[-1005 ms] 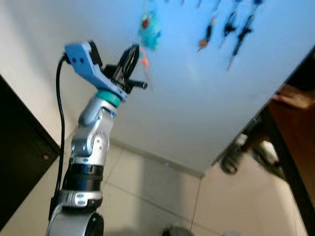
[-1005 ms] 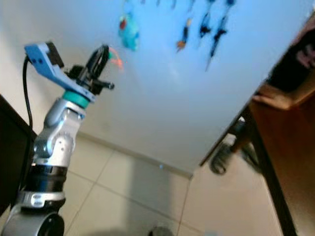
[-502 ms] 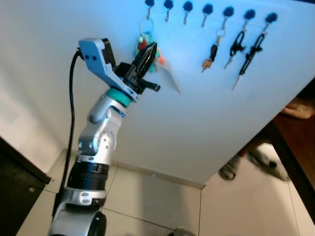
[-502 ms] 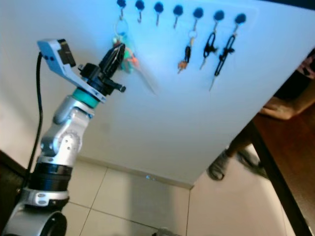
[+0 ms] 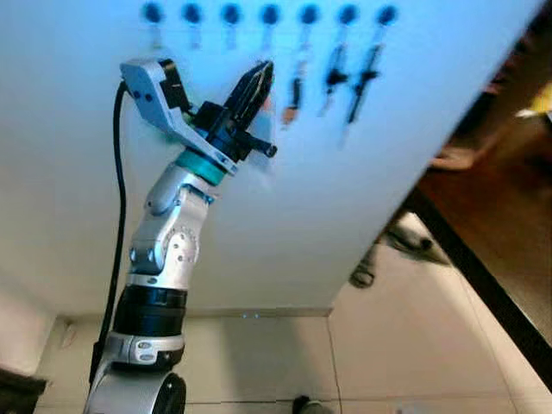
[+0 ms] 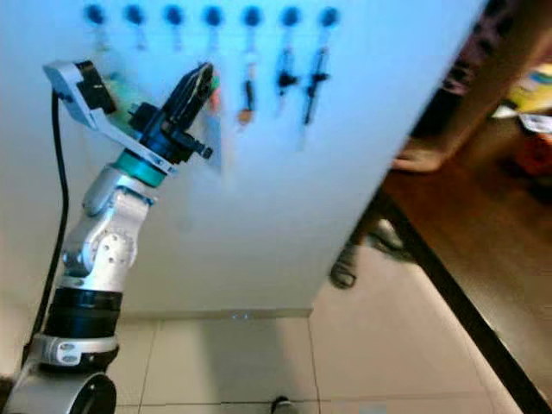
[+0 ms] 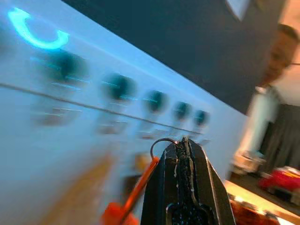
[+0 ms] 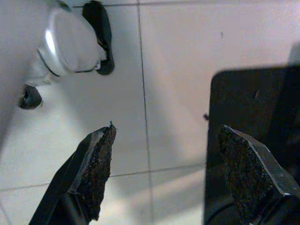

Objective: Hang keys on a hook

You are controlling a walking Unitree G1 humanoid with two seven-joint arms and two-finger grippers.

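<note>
A: Left claw [image 5: 256, 79]: raised against the wall [image 5: 362, 181], fingers pressed together and pinching the keys [image 7: 133, 199]. A thin ring [image 7: 161, 143] is poking out beside the tips; an orange tag is dangling below it. Right claw [image 8: 164, 173]: hanging idle over the floor [image 8: 178, 70], fingers spread, holding nothing.

B: Hooks [image 5: 231, 15]?

A: One row of blue-knobbed pegs, running along the top of the wall. Those to the robot's right are carrying dark keys [image 5: 335, 78]; those to its left are looking bare except the leftmost, which is carrying a teal fluffy keychain, though blur is making that uncertain. The claw is sitting below the row, near its middle.

B: Handling note for the step?

A: Judging by the pose, the ring is not yet on a peg. The opening should be facing the hook tip, rising above it, then settling down behind it. Keep the pinch on until the ring is bearing on the hook, and steady the body, since the head views are smearing.
</note>
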